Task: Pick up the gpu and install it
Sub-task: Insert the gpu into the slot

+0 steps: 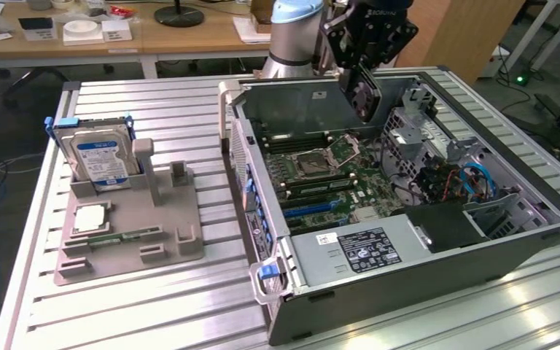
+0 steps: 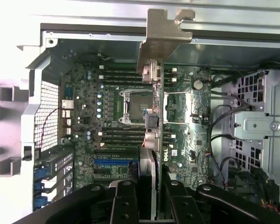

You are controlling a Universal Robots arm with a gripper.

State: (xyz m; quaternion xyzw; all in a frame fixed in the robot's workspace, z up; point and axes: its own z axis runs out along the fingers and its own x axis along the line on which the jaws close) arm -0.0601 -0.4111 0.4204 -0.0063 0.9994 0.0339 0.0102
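My gripper (image 1: 363,67) hangs over the far end of the open computer case (image 1: 513,251), shut on the gpu (image 1: 362,93). The gpu is a thin dark card held on edge above the motherboard (image 1: 331,173). In the wrist view the gpu (image 2: 151,126) shows edge-on, with its silver end bracket (image 2: 162,35) pointing away from the wrist and my gripper (image 2: 149,191) clamped on its near end between the black fingers (image 2: 125,201). Beneath it lie the motherboard (image 2: 84,107), the processor socket (image 2: 133,105) and a blue slot (image 2: 113,163).
A grey parts holder (image 1: 125,251) stands on the slatted table at the exterior view's left, carrying a silver hard drive with blue label (image 1: 102,157), a processor chip (image 1: 90,217) and a green memory stick (image 1: 125,237). Inside the case are a power supply (image 1: 363,249) and cables (image 1: 475,179).
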